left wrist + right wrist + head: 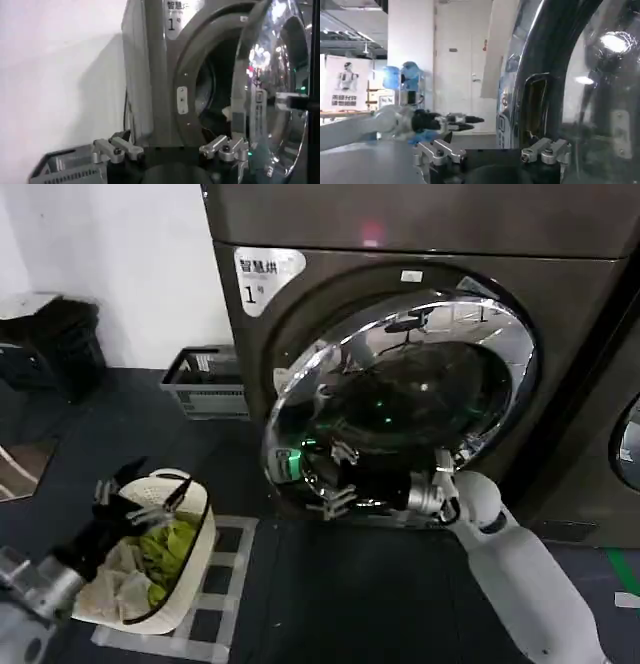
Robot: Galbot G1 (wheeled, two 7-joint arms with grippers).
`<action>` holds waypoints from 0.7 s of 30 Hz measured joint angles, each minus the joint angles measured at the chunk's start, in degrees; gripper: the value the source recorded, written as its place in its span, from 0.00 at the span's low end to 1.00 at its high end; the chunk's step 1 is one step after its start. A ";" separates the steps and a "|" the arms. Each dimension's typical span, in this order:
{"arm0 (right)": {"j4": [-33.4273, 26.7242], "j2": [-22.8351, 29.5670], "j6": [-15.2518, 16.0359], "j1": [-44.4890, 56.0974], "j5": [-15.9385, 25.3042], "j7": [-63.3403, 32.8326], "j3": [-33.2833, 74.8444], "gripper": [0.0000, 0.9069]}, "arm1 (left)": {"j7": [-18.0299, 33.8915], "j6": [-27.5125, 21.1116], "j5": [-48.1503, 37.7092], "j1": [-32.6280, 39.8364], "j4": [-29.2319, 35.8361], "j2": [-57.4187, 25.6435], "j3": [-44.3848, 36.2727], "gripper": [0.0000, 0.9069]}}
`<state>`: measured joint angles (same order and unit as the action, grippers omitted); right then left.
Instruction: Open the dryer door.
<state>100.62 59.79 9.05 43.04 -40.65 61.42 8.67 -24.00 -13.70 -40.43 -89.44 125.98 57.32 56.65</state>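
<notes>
The door (400, 399) is already ajar: in the left wrist view its chrome ring (240, 95) stands off the front panel and the dark drum opening (212, 90) shows behind it. The free edge has swung out; the hinge appears to be on the far side from the "1" sticker (262, 276).

The right end effector (335, 479) is at the lower part of the door, fingers spread, touching or just short of the chrome ring. It grips nothing. In the right wrist view its fingers (545, 150) are parted, with the door's curved edge (535, 90) just ahead of them.

The left end effector (140, 504) is parked low, well apart from the door, over a white basket (195, 564) of cloths. Its fingers (112, 149) are spread wide and empty.

Handling judgement:
- The door is rigid, glass in a metal ring, moderately heavy, and turns on its hinge only.
- The chrome is smooth and likely slippery, so a pinch on the face would slide.
- The tinted glass should not be pressed hard.
- The best hold looks like hooking fingers behind the free rim, nearest the right end effector, then pulling outward along the hinge arc.
- The latch seems released, so low force should suffice.
</notes>
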 joint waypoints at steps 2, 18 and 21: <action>0.57 -0.63 0.05 0.78 -0.66 1.44 0.66 1.00 | 0.12 -0.02 -2.08 1.25 -0.76 -1.35 -0.58 1.00; 2.25 -4.35 1.21 5.18 -4.86 11.00 5.16 1.00 | 1.10 0.06 -10.89 13.30 -5.71 -13.86 -11.15 1.00; 2.39 -5.26 1.17 6.12 -5.10 12.24 6.31 1.00 | -0.46 0.37 -12.19 16.14 -6.83 -15.83 -13.97 1.00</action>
<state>103.02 54.52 10.22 49.17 -45.75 73.66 14.99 -24.46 -13.33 -52.62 -73.30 119.15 41.49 42.68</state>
